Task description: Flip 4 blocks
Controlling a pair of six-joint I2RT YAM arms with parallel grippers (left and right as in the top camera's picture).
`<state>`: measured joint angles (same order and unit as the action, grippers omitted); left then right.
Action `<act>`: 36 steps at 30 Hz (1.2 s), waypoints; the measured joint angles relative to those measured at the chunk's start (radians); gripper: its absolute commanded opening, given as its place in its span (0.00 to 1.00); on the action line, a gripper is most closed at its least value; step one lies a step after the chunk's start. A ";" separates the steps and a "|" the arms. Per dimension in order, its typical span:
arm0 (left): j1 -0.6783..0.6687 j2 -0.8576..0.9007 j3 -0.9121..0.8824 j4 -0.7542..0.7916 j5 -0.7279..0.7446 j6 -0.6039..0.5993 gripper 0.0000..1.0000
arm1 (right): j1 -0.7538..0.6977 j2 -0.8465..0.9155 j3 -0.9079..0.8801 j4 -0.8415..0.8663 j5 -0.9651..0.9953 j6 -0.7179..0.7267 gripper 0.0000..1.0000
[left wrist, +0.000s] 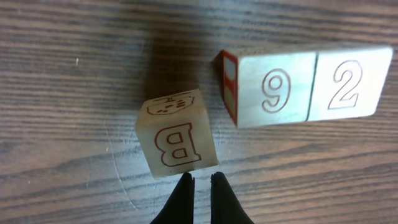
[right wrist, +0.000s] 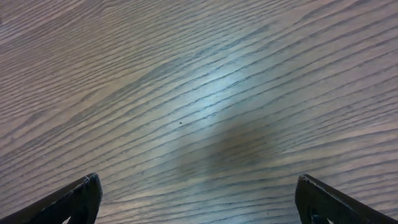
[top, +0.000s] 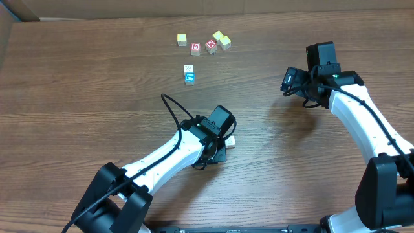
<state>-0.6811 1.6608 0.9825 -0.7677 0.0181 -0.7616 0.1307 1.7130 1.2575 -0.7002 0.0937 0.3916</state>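
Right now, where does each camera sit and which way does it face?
Overhead: fixed above, looking down on the table, blue-faced block, left arm and right arm.
Left wrist: looks down past the shut left gripper at the B block, 9 block and 2 block.
Right wrist: looks down through the open right gripper at bare wood.
Shared: overhead also shows a pale block beside the left gripper, likely one of these.

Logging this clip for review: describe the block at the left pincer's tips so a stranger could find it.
On the wooden table, find the left pincer, shut, near the middle. Just ahead of its tips sits the B block, pale wood. Unlike the 9 block and 2 block pressed side by side nearby, it stands alone, skewed, showing a red-outlined B and a sketched face.
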 measured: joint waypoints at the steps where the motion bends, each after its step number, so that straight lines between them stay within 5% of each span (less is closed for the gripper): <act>1: 0.000 0.000 0.000 0.003 -0.001 0.000 0.04 | 0.000 0.000 0.000 0.000 0.000 0.000 1.00; 19: 0.000 0.000 0.000 0.039 -0.023 -0.003 0.04 | 0.000 0.000 0.000 0.000 0.000 0.000 1.00; 36: 0.078 -0.002 0.173 -0.269 -0.085 0.035 0.04 | 0.000 0.000 0.000 0.000 0.000 0.000 1.00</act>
<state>-0.6033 1.6592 1.1553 -1.0363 -0.0673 -0.7261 0.1307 1.7130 1.2575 -0.7002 0.0937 0.3912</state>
